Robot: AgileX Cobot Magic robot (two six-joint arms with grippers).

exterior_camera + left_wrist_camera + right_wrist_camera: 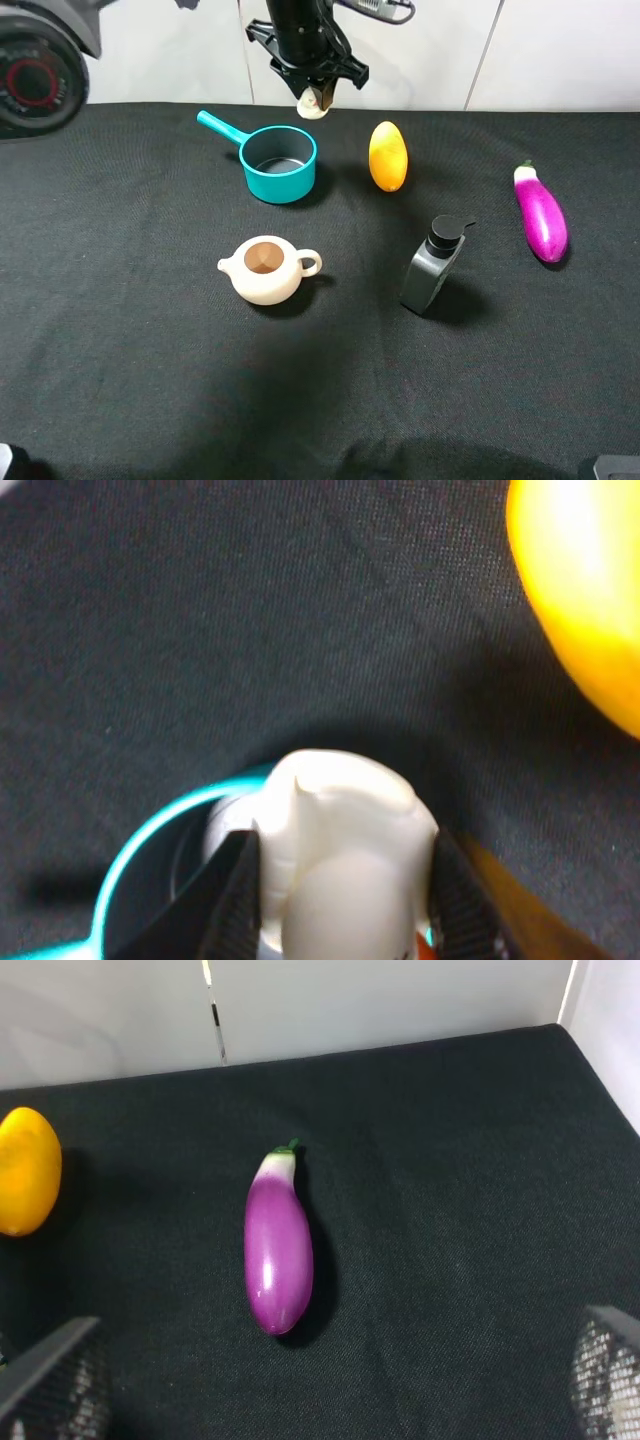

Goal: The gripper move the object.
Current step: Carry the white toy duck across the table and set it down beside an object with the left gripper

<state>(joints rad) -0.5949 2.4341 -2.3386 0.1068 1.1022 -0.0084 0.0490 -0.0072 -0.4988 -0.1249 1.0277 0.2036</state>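
A black cloth (150, 350) covers the whole tabletop and meets a white panelled wall (560, 50) at the back. Near that back edge the left gripper (318, 98) hangs above the cloth, clamped tight on the object (312, 108), a cream-white garlic-like lump. The rim of a teal saucepan (280, 165) lies just beneath it. A yellow fruit (388, 155) rests nearby, and a beige teapot (265, 270) and a dark pump bottle (432, 265) stand well apart from it. The right gripper (330, 1380) is spread wide and empty, with a purple eggplant (278, 1255) lying just ahead of it.
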